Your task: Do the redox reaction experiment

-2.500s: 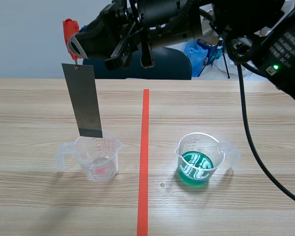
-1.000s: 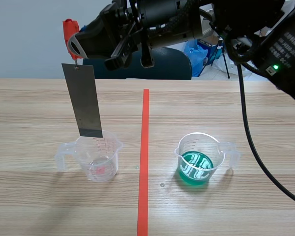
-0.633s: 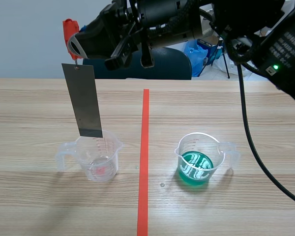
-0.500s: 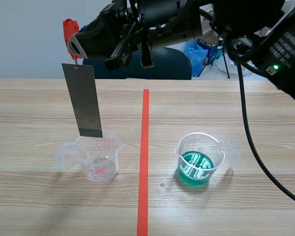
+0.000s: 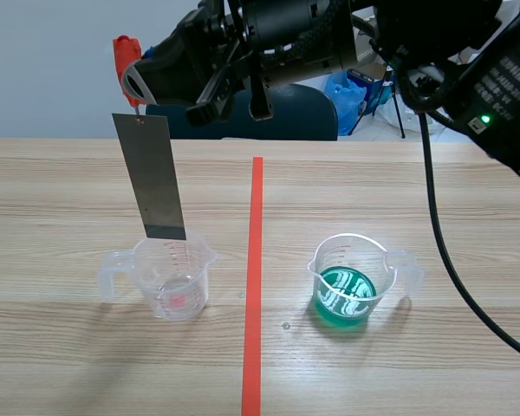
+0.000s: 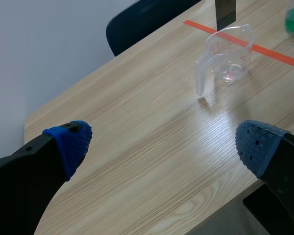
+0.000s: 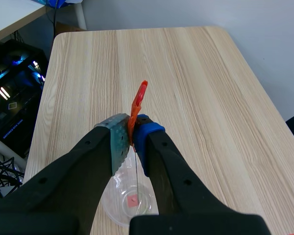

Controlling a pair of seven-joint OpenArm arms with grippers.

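Metal strip hangs from an orange clip pinched tight in the right tool, its lower edge at or just above the far rim of a clear cup; contact is hard to judge. A cup of green liquid stands at the clear cup's 3 o'clock, beyond the red tape line. The left tool hovers with fingers spread, gripping nothing, over the wooden surface, the clear cup at its 1 o'clock.
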